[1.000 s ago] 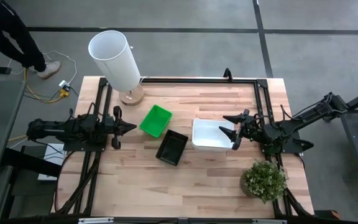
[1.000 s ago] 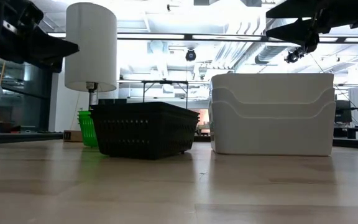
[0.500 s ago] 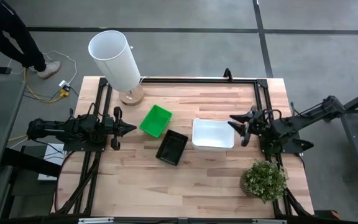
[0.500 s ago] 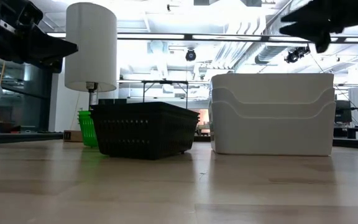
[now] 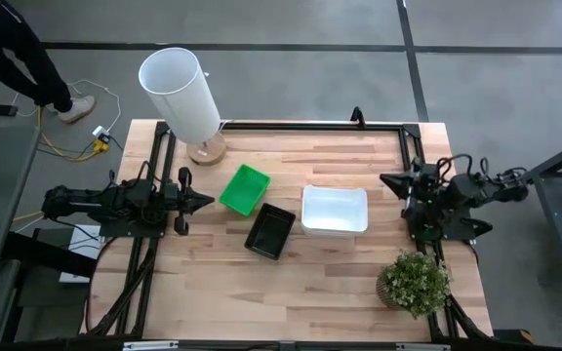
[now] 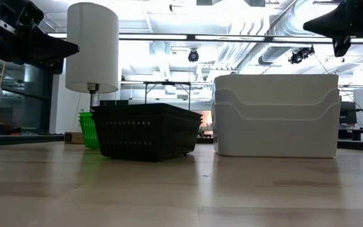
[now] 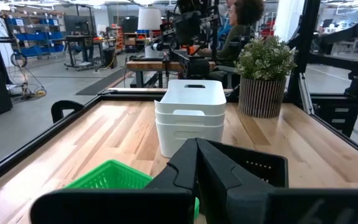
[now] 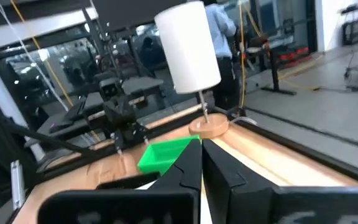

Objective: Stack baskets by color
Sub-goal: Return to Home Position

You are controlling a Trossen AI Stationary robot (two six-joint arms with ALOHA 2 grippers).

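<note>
Seen from above with twelve o'clock at the far edge, the three colours sit clustered mid-worktop [image 5: 340, 292]. The green basket [image 5: 245, 188] lies at about ten o'clock from the centre. The black basket [image 5: 270, 231] is just beside it at five o'clock, near but with a sliver of wood between them. The white stack [image 5: 335, 210] stands at two o'clock from the black one, just clear of it. At table height the white stack shows nested rims one above another. The left end effector [image 5: 203, 200] hangs at the nine o'clock edge, fingers pressed together and empty, pointing toward three o'clock with the green basket just ahead of it. The right end effector [image 5: 388, 181] hovers at the three o'clock edge, a short gap off the white stack, its fingers also pressed together on nothing. A lamp [image 5: 180, 94] stands at the eleven o'clock corner and a plant [image 5: 415, 282] at five o'clock.
</note>
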